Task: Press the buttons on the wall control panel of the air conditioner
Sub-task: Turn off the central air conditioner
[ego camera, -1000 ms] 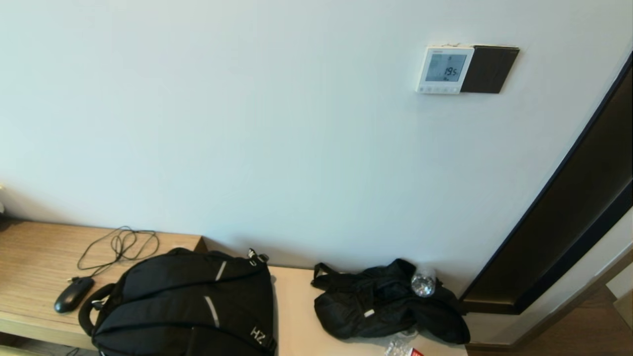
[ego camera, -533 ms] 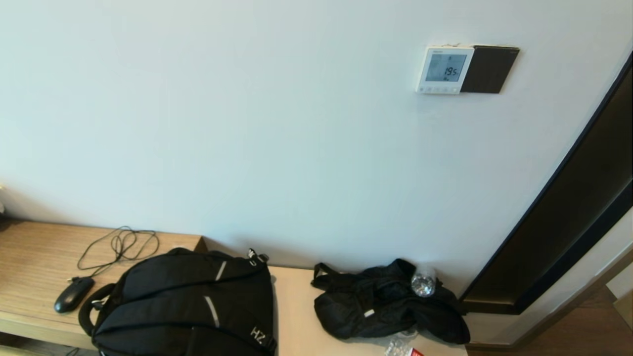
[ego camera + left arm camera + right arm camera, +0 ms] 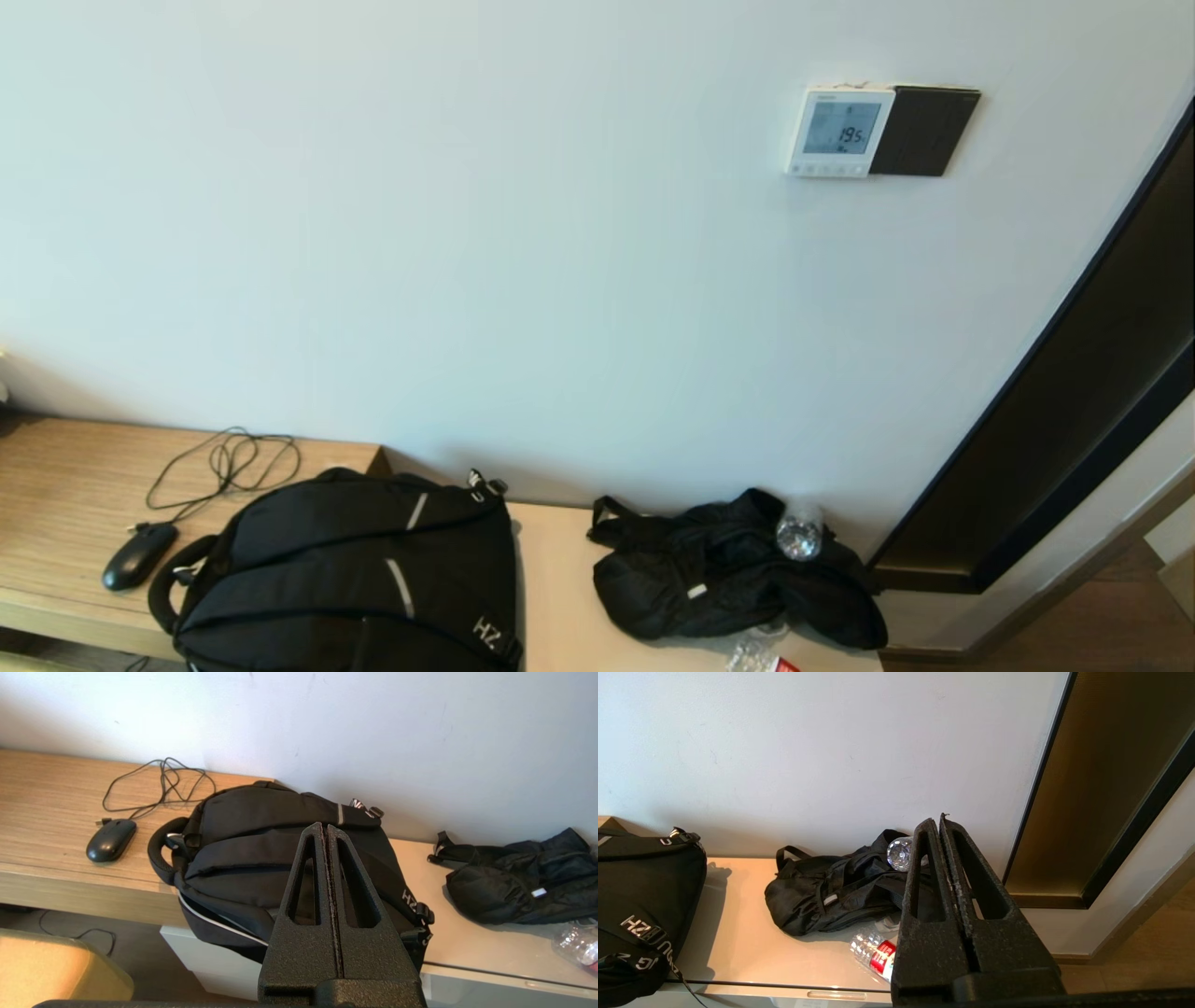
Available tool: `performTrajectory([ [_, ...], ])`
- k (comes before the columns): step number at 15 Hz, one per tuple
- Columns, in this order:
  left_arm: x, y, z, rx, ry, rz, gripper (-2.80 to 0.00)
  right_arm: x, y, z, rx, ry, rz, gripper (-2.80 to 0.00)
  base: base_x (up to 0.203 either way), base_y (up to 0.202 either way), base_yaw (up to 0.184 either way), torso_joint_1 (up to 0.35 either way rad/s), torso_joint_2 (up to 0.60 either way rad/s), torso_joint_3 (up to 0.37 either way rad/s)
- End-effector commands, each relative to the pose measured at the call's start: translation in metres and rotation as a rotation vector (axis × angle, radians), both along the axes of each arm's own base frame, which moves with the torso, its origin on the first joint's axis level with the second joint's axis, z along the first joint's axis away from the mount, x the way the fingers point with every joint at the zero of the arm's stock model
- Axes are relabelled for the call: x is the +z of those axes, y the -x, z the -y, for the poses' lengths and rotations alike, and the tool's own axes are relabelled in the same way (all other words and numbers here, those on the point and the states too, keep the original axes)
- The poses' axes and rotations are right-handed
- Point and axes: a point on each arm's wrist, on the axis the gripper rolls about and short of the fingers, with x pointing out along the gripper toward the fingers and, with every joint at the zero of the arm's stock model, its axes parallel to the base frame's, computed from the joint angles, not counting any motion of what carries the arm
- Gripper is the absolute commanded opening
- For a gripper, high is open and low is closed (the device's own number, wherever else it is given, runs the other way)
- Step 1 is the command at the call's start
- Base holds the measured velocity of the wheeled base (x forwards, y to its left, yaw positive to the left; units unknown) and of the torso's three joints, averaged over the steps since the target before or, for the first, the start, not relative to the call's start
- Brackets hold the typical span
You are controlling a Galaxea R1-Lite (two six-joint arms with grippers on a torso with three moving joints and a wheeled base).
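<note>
The white wall control panel (image 3: 838,132) hangs high on the wall at the upper right, its grey screen reading 19.5 above a row of small buttons (image 3: 827,170). A dark plate (image 3: 924,132) sits against its right side. Neither arm shows in the head view. My left gripper (image 3: 325,828) is shut and empty, held low in front of the black backpack. My right gripper (image 3: 937,820) is shut and empty, held low in front of the small black bag. The panel is out of view in both wrist views.
A black backpack (image 3: 355,579) and a crumpled black bag (image 3: 728,574) with a clear bottle (image 3: 799,537) lie on the bench (image 3: 555,597). A mouse (image 3: 138,555) with its cable lies on the wooden desk. A second bottle (image 3: 874,953) lies at the bench's front. A dark door frame (image 3: 1074,411) stands at the right.
</note>
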Motion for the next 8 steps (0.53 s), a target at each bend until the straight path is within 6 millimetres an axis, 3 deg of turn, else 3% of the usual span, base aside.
performTrajectory([
  [1,0.0,0.0,0.0,0.001,0.0,-0.001,-2.8,0.0,0.0,0.0,0.001,0.0,-0.001,-2.8,0.0,0.0,0.0,0.0,0.0,0.0],
  [4,0.0,0.0,0.0,0.001,0.0,-0.001,-2.8,0.001,0.0,0.0,0.0,0.0,0.0,-2.8,0.0,0.0,0.0,0.0,0.0,0.0],
  [8,0.0,0.0,0.0,0.001,0.0,-0.001,-2.8,0.04,0.011,0.0,0.012,0.0,0.003,-2.8,0.0,0.0,0.0,0.0,0.0,0.0],
])
